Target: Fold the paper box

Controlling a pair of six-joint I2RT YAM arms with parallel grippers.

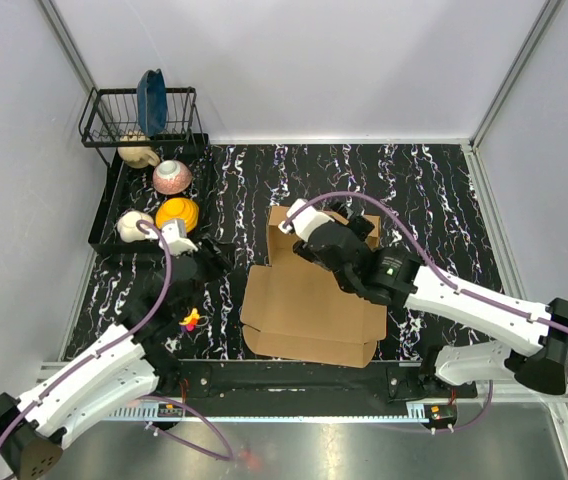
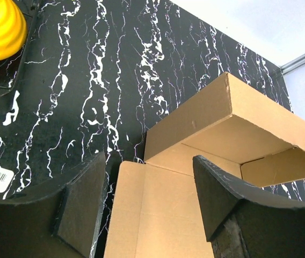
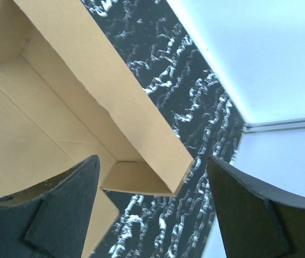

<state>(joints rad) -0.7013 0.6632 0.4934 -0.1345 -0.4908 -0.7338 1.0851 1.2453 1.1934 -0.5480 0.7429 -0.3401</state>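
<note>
The paper box [image 1: 304, 310], brown corrugated cardboard, lies in the middle of the black marbled table with its base flat and its far wall folded upright [image 1: 282, 222]. Near the box's left edge my left gripper [image 1: 218, 258] is open and holds nothing. In the left wrist view the left gripper [image 2: 148, 161] faces the box [image 2: 163, 215], whose raised wall [image 2: 195, 115] stands beyond. My right gripper [image 1: 357, 224] hovers over the box's far right part, open and empty. The right wrist view has the right gripper [image 3: 152, 161] framing the raised wall's corner of the box [image 3: 88, 86].
A black wire rack [image 1: 139, 110] with a blue plate [image 1: 151, 100] stands at the back left. Its black tray [image 1: 104, 215] carries a pink bowl [image 1: 172, 176], a yellow bowl [image 1: 177, 212] and pale dishes [image 1: 132, 226]. A small colourful toy [image 1: 191, 320] lies by the left arm.
</note>
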